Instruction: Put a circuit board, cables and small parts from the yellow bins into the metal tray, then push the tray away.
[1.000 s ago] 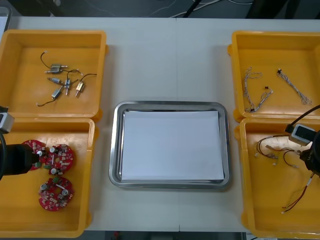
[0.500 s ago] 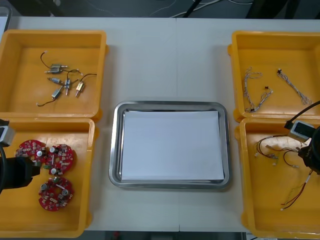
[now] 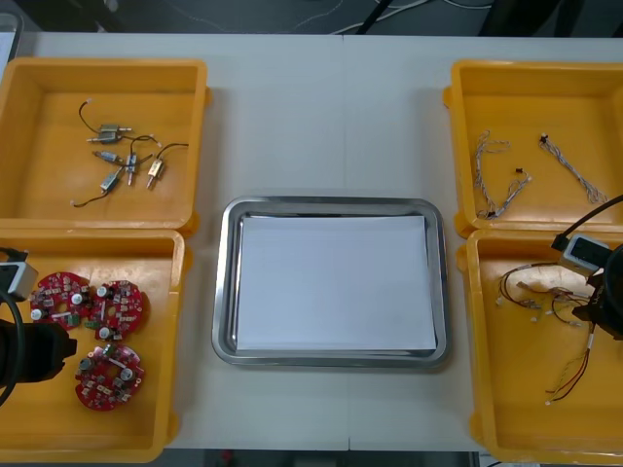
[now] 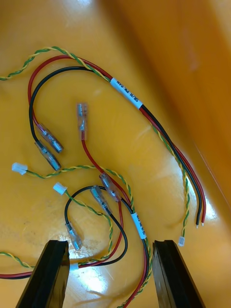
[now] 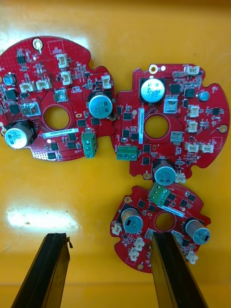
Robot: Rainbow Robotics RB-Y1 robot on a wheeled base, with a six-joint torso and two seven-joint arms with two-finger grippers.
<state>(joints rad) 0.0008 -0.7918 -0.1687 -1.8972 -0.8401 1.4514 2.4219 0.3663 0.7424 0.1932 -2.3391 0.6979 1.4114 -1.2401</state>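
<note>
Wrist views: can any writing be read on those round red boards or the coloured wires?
White label on the red and black cable: print partly readable, including "CAN".
Second white label, just ahead of the right gripper: unreadable.
White strips on the round red circuit boards: print too small to read.
Some text can be quoted.

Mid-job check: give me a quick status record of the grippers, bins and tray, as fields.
Left gripper: open, above three round red circuit boards in the near-left yellow bin
Right gripper: open, above red and yellow cables in the near-right yellow bin
Shiny metal tray: centre, white inside, nothing loaded
Far-left yellow bin: small metal parts
Far-right yellow bin: twisted blue and white cables
</note>
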